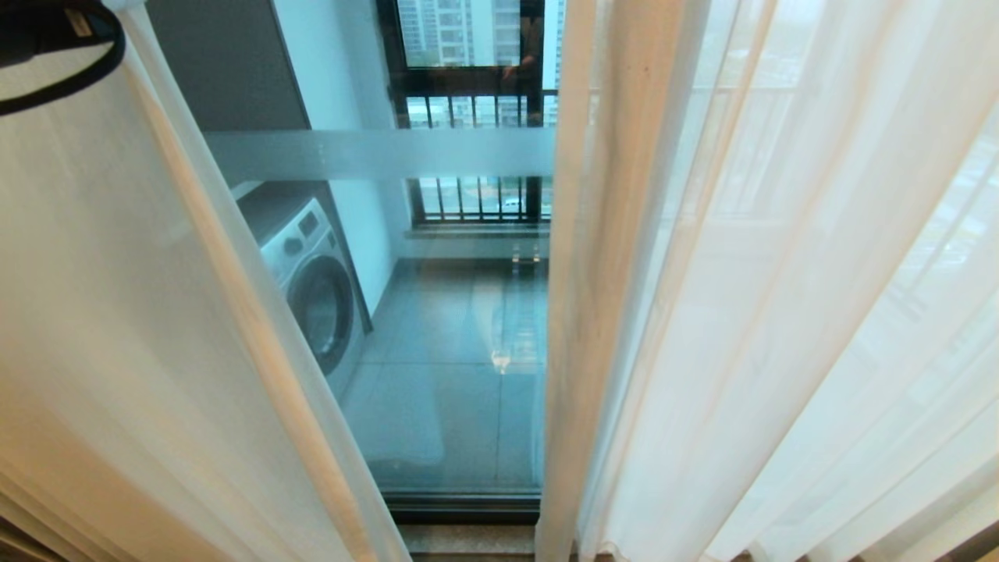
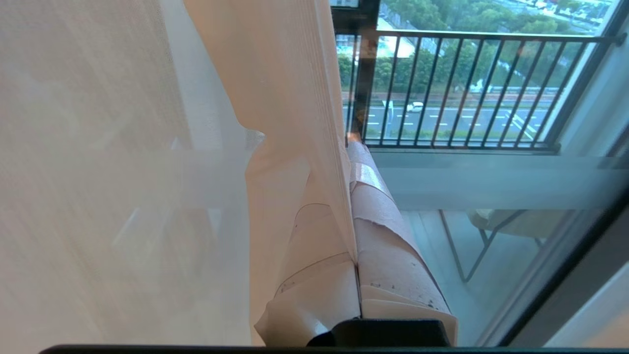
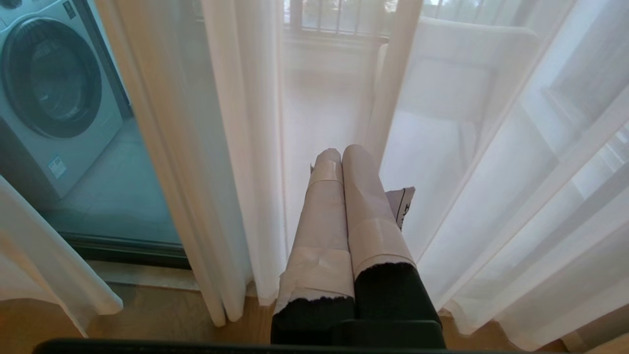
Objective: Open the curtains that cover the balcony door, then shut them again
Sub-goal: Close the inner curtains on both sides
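Two sheer white curtains hang apart, and the gap between them shows the balcony door (image 1: pixel 460 328), glass with a frosted band. The left curtain (image 1: pixel 117 312) slants away to the left. Its edge (image 2: pixel 295 123) runs down between the taped fingers of my left gripper (image 2: pixel 350 162), which is shut on the fabric; the cloth drapes over one finger. The right curtain (image 1: pixel 741 312) hangs in pleats. My right gripper (image 3: pixel 341 152) is low and shut, holding nothing, and points at that panel's folds (image 3: pixel 491 172).
Behind the glass stand a washing machine (image 1: pixel 312 281), a black-barred railing (image 1: pixel 476 109) and a folding chair (image 2: pixel 516 221). The door's dark bottom frame (image 1: pixel 460 507) meets a stone sill and wood floor (image 3: pixel 147 314). A black cable (image 1: pixel 62 47) loops at the top left.
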Robot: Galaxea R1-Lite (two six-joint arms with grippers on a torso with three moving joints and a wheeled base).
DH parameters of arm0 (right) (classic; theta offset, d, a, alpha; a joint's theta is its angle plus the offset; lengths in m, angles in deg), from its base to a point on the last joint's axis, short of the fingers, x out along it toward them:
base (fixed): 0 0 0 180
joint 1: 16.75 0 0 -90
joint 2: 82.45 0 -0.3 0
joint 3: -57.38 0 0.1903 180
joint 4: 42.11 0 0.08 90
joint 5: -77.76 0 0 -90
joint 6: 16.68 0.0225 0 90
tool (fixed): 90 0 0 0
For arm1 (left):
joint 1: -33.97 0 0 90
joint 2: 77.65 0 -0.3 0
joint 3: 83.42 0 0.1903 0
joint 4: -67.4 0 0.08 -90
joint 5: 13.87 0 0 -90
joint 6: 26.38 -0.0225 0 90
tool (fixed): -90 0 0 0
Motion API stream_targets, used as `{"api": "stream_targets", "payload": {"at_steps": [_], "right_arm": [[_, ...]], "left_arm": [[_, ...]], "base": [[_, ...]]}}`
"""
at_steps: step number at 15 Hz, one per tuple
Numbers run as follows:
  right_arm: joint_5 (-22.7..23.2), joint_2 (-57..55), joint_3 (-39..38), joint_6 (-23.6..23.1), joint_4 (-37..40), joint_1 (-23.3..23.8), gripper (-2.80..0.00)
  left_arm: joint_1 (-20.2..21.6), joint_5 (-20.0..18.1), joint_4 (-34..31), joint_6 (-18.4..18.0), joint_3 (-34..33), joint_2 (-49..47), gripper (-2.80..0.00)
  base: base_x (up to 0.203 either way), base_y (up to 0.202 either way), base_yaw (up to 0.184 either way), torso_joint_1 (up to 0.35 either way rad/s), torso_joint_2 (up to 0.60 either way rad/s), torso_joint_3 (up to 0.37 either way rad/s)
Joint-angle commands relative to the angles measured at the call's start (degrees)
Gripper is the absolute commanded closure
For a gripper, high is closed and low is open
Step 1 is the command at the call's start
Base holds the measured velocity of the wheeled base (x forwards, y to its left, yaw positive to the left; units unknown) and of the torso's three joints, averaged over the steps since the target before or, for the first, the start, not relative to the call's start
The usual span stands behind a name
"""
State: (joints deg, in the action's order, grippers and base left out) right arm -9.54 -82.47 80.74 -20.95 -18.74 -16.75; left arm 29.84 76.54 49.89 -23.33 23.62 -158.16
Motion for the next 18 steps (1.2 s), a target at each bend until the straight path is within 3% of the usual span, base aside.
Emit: {"api": "stream_targets", "payload": {"at_steps": [1,18], "right_arm": [[0.0,0.0,0.0,0.0,0.0,0.0,0.0],[0.0,0.0,0.0,0.0,0.0,0.0,0.0]], "left_arm": [[0.0,0.0,0.0,0.0,0.0,0.0,0.0],[-0.3,0.1,0.1,0.0,-0.1,0.4,0.0]], "base": [[0.0,-0.188,0.001,0.007,0.0,0.002],[0.0,-0.184,0.002,0.003,0.0,0.002]]}}
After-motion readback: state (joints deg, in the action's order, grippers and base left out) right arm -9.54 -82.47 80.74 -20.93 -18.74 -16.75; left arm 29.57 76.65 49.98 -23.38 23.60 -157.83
